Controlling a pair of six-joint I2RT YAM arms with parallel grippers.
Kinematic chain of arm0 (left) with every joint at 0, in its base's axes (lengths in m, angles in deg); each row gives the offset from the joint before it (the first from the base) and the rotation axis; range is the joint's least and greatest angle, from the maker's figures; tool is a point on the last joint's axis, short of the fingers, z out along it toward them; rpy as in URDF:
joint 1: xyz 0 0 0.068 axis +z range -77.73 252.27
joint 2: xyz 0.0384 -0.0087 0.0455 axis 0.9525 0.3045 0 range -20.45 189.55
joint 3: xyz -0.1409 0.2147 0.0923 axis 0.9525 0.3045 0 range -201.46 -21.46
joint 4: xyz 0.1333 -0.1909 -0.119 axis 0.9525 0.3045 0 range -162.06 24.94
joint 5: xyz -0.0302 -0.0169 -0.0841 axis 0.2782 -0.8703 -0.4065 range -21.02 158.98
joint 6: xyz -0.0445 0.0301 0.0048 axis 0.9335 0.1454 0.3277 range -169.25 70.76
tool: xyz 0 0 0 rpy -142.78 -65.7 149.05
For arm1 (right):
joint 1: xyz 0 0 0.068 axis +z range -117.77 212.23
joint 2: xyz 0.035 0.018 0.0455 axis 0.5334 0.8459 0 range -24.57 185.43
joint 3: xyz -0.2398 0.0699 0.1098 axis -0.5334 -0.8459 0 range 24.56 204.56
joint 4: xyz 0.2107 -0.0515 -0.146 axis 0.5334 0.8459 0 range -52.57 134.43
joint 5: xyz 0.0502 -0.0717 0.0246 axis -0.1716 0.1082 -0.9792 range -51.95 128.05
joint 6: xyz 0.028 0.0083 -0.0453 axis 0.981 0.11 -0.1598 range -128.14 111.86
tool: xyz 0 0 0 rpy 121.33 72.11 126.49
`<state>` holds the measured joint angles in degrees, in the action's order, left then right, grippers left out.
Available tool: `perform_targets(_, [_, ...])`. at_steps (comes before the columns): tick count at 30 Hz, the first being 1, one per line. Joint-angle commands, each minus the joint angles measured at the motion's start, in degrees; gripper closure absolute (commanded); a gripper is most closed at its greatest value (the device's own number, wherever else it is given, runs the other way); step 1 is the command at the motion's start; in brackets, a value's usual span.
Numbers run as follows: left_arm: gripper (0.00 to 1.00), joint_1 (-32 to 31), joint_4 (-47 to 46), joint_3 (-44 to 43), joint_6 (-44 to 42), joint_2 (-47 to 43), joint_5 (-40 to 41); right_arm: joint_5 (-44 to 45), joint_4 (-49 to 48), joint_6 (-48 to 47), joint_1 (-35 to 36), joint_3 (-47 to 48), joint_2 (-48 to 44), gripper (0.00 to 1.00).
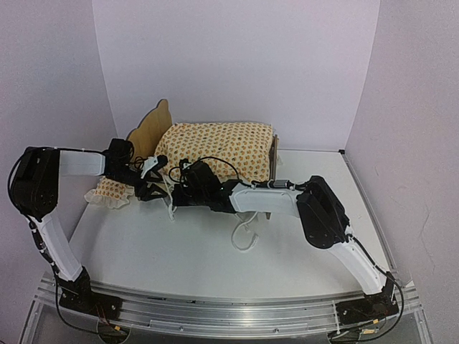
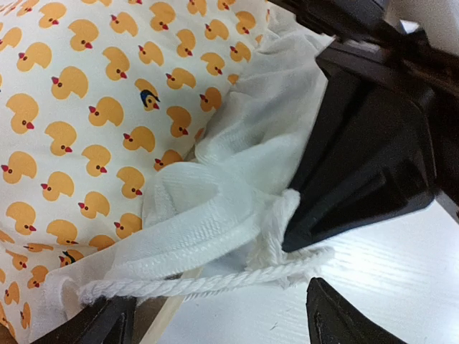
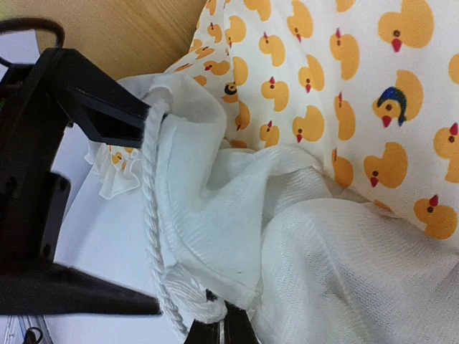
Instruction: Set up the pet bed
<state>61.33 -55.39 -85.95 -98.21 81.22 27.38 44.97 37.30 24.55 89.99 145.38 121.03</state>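
The pet bed (image 1: pixel 152 127) stands at the back of the table, its plywood headboard (image 3: pixel 122 29) on the left. The duck-print cushion (image 1: pixel 215 147) lies on it, and its white fabric underside (image 2: pixel 215 193) hangs over the near left corner. My right gripper (image 3: pixel 224 326) is shut on the knotted end of the cushion's white tie cord (image 3: pixel 150 215) at that corner. My left gripper (image 2: pixel 215 301) is open right beside it. The cord (image 2: pixel 201 285) runs across between its spread fingers (image 2: pixel 344 319). The two grippers (image 1: pixel 153 185) (image 1: pixel 177 193) are almost touching.
The small ruffled duck-print pillow (image 1: pixel 109 192) lies on the table (image 1: pixel 179 251) left of the bed, under the left arm. Another white tie cord (image 1: pixel 247 240) trails onto the table below the right forearm. White walls close in the back and sides.
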Motion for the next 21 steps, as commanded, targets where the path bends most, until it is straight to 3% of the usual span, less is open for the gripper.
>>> perform_targets(1, [0.17, 0.2, 13.5, 1.0, -5.4, -5.4, 8.1, 1.2, -2.2, 2.8, -0.3, 1.1, -2.6, 1.00])
perform_targets(7, [0.16, 0.5, 16.2, 4.9, -3.9, -8.7, 12.4, 0.3, -2.6, 4.8, -0.2, 2.0, -1.8, 1.00])
perform_targets(11, [0.31, 0.4, 17.1, 6.7, -4.3, -9.5, 12.6, 0.3, -3.2, 5.5, -0.3, 1.6, -2.0, 1.00])
perform_targets(13, [0.34, -0.5, 13.7, 8.3, -0.5, -9.6, 11.7, 0.4, -3.9, 5.6, -0.2, 1.1, -2.1, 1.00])
perform_targets(17, [0.28, -5.6, 1.4, 11.8, 9.2, -9.4, 12.6, 0.4, -4.8, 6.1, -0.2, 0.3, -2.6, 1.00])
perform_targets(21, [0.25, -10.7, -5.6, 13.9, 11.2, -6.8, 14.9, 0.4, -5.2, 6.3, -0.2, 0.2, -2.8, 1.00])
